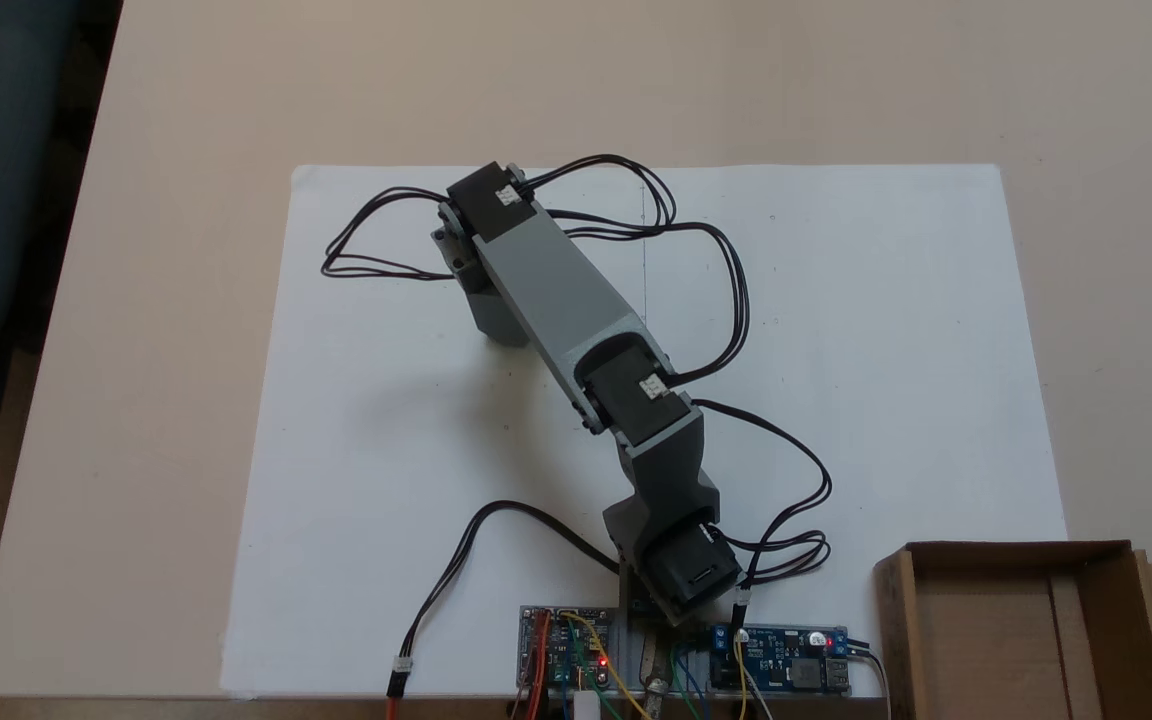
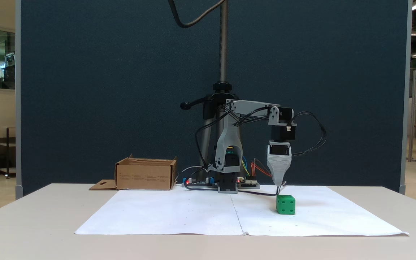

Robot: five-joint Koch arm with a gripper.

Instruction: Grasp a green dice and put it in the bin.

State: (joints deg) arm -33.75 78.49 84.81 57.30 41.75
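Grey arm folded over, its tool (image 2: 279, 183) pointing straight down at the white paper sheet (image 2: 193, 216).

The upper link stands up from the base, the forearm runs level, and the wrist hangs vertical; whether the tool is wide or narrow I cannot tell. The small bright green plastic dice (image 2: 286, 204) sits on the paper just beside the tip, nearer the camera. The shallow brown cardboard bin (image 2: 146, 175) stands well apart on the tabletop (image 2: 31, 224).
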